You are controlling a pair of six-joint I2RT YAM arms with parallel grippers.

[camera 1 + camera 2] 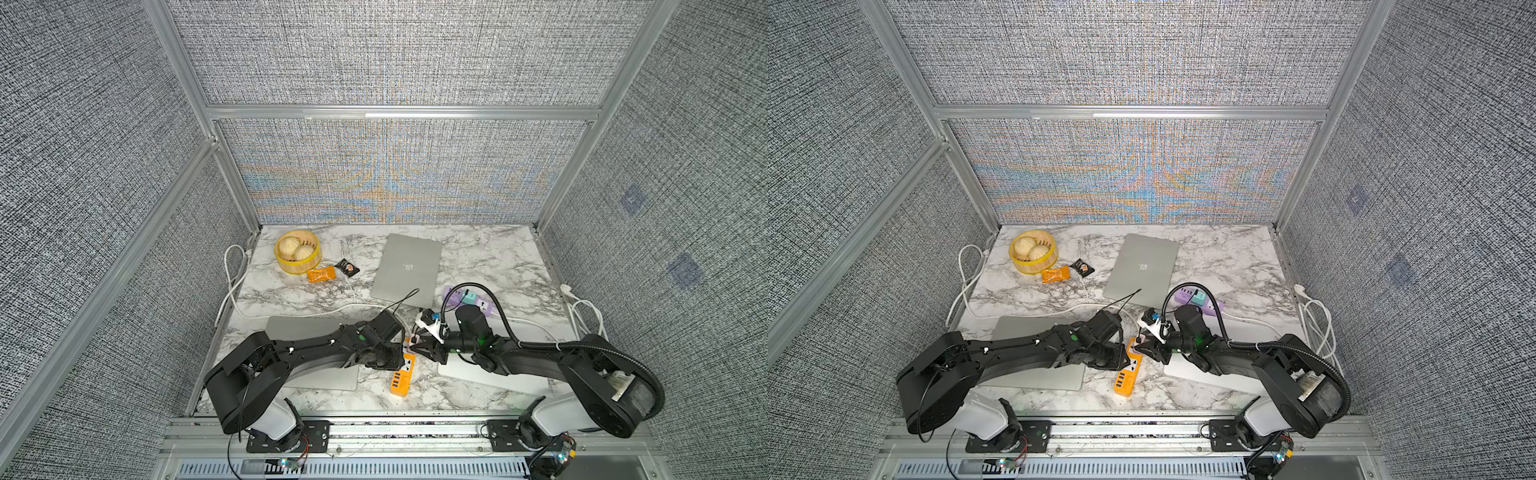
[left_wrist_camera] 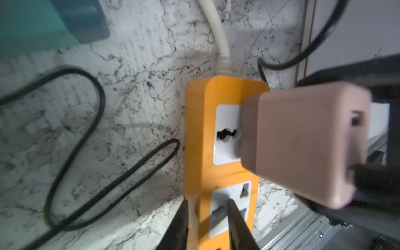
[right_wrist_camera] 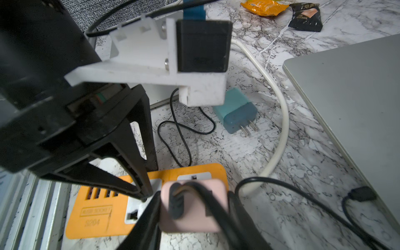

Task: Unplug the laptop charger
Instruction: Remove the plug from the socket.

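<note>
One pull is remaining: the right gripper [image 3: 194,216] is grasping the seemingly seated charger [image 2: 303,140], the part-open left gripper [image 2: 208,202] pinning the six-o'clock strip [image 2: 194,129].

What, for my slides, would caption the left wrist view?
Right tool clamps the pink charger at the orange power strip; left tool rests on the strip.

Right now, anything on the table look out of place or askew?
Yes. A teal charger lies loose on the marble near the orange power strip, prongs bare, plugged into nothing. The pink charger in the right gripper covers only part of its socket; whether its prongs are out is hidden.
</note>
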